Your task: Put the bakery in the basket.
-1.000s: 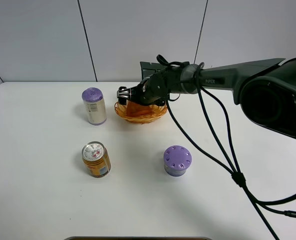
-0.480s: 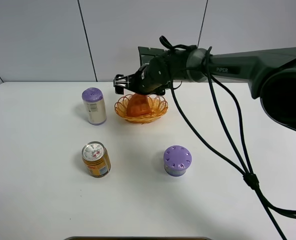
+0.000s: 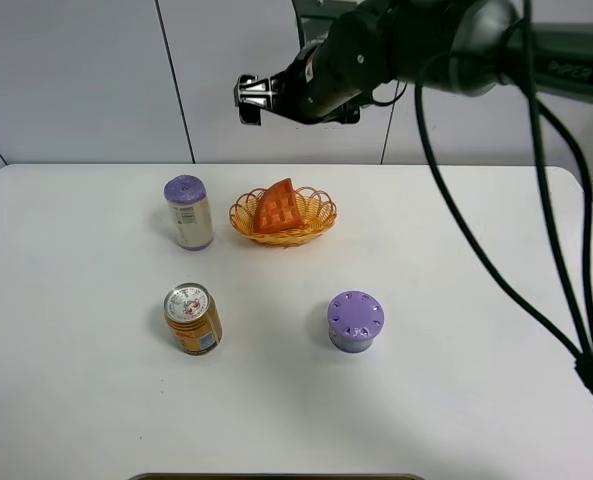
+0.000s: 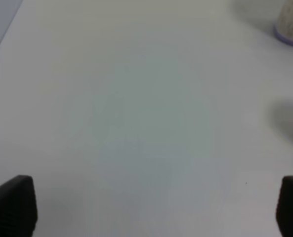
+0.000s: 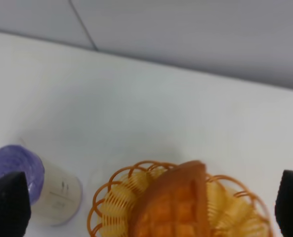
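The bakery (image 3: 276, 208) lies in the basket (image 3: 322, 216), purple-topped can (image 3: 188, 212) at its 9 o'clock; our right claw (image 3: 246, 100) and left claw (image 4: 151, 207) gape apart.

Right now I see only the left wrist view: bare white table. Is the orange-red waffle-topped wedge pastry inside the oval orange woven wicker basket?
Observer: Yes, the orange-red wedge pastry lies inside the oval wicker basket.
Operator: Is the right gripper holding it?
Observer: No, the right gripper is open, high above the basket.
Operator: What's nearest the basket?
Observer: A purple-topped white can stands upright beside it, not touching.
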Available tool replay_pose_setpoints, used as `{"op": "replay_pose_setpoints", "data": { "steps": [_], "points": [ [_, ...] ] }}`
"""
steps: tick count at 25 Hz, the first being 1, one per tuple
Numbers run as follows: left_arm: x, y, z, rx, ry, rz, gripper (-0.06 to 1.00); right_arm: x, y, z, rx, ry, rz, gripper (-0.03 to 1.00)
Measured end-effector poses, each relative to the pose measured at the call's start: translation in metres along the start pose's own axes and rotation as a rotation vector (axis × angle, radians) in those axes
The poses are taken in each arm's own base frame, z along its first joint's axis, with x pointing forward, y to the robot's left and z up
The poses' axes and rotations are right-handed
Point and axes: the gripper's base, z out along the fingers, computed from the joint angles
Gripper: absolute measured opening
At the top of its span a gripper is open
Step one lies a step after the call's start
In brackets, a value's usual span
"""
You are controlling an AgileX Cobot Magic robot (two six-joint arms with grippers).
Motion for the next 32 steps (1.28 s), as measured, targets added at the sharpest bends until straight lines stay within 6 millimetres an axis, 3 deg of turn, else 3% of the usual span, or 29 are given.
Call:
{"op": "replay_pose_setpoints", "data": {
  "steps": [7, 15, 28, 32],
  "points": [
    [0.0, 0.0, 0.0, 0.0, 0.0, 0.0, 0.99, -0.032, -0.002, -0.082, 0.024, -0.101, -0.032, 0.99],
    [0.0, 0.0, 0.0, 0.0, 0.0, 0.0, 0.99, -0.048, -0.014, -0.18, 0.079, -0.19, -0.09, 0.99],
    [0.0, 0.0, 0.0, 0.0, 0.0, 0.0, 0.99, -0.035, -0.053, -0.342, 0.205, -0.377, -0.188, 0.99],
    [0.0, 0.0, 0.0, 0.0, 0.0, 0.0, 0.99, -0.025, -0.077, -0.392, 0.274, -0.476, -0.16, 0.99]
  ]
}}
